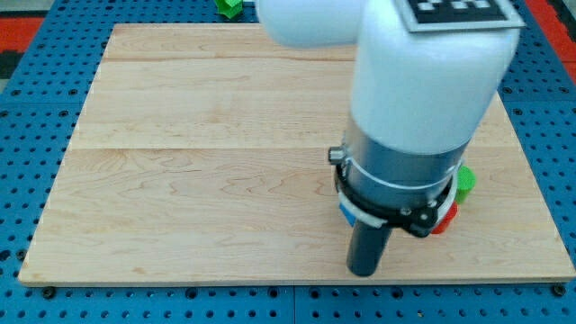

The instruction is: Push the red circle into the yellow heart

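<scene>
Red block (pixel 447 218), green block (pixel 465 178) peek behind arm; my tip (pixel 363 271) just left; tool state unclear.

No readable text, numbers or brand names anywhere. Only sign: black-and-white fiducial marker pattern (pixel 454 9) on top of white arm housing (pixel 423 72), at view's top, cropped by frame edge; pattern not decodable. Counter (pixel 198 180) carries no labels or print.

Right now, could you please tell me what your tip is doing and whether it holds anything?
My tip: a bare rod, holding nothing, touching no visible block; the red block sits to its right.
</scene>
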`<state>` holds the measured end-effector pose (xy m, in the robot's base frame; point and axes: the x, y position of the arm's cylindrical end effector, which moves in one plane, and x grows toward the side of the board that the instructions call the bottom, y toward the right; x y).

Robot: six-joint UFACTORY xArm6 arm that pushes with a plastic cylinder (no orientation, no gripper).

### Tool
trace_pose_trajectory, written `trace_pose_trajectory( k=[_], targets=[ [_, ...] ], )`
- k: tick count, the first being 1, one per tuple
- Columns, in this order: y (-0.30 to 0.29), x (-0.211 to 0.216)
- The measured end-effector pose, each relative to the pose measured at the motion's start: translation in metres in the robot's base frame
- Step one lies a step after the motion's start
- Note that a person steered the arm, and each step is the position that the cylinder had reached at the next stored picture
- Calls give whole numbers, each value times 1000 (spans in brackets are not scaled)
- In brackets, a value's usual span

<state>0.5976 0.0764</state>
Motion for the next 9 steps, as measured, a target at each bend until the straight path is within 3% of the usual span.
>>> trace_pose_trajectory(
  k=[1, 3, 5, 6, 7, 8, 9],
  targets=[
    [7, -35],
    [4, 12],
    [102, 14],
    [97, -3],
    [140, -4],
    [150, -15],
    [103, -27]
  ],
)
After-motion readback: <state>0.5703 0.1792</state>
